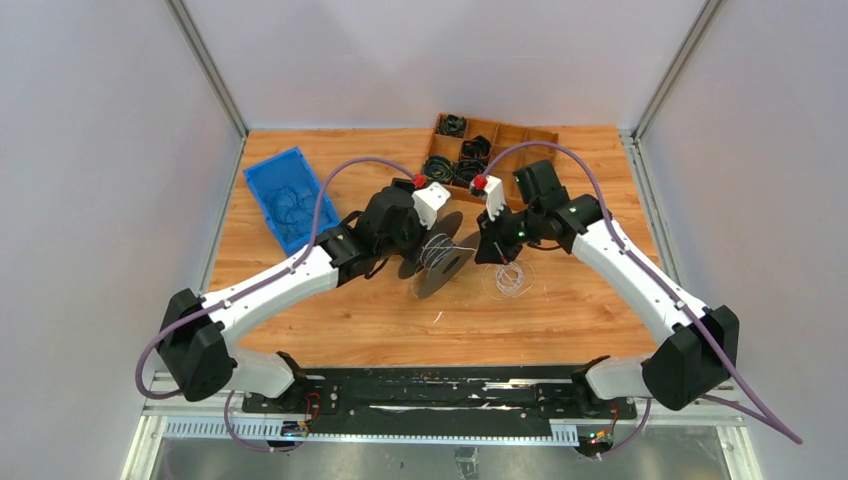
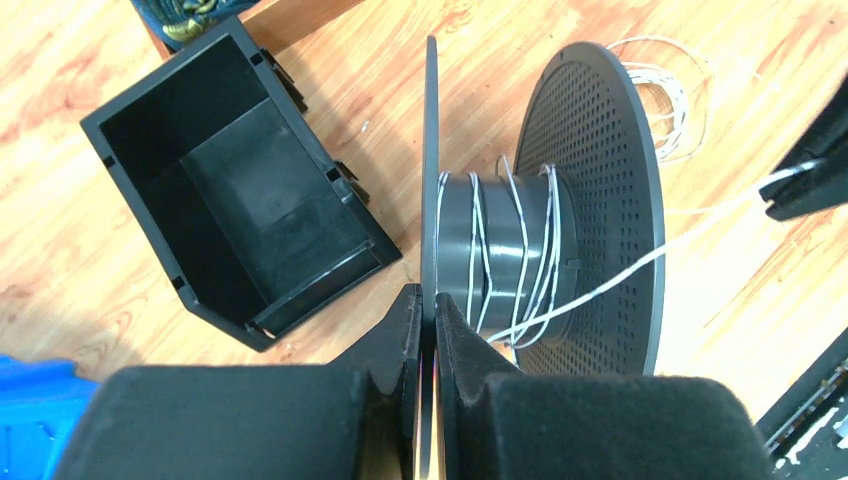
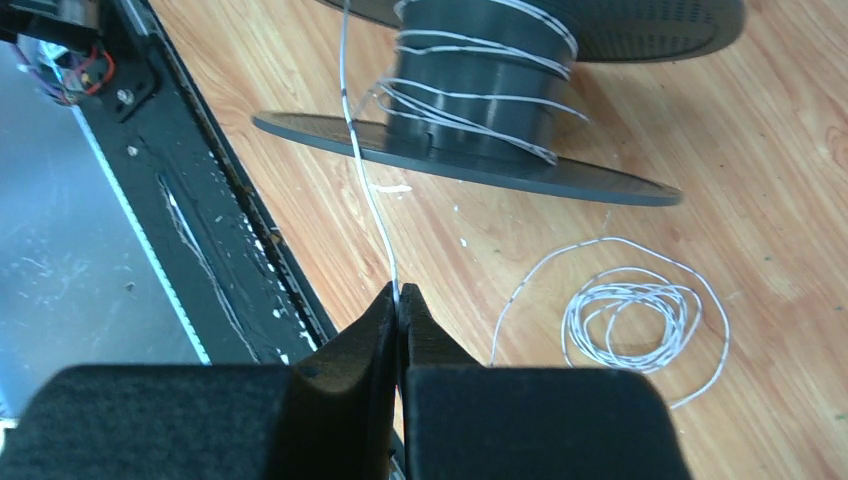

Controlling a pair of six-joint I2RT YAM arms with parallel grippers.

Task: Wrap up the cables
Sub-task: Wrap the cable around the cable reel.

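Spool flange point(image 2: 430, 150) clenched in left hand point(image 2: 428, 296), right hand point(image 3: 400, 296) grasping cables point(image 3: 630, 298), grasped end hidden

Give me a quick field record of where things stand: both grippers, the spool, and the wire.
left gripper: shut on the flange edge of the spool
right gripper: shut on the cable, strand running taut to the hub
spool: tipped on its flange edges, a few spaced white turns on the hub
unwound cable: loose coil lying on the table beside the spool
nearby: open black box next to the spool
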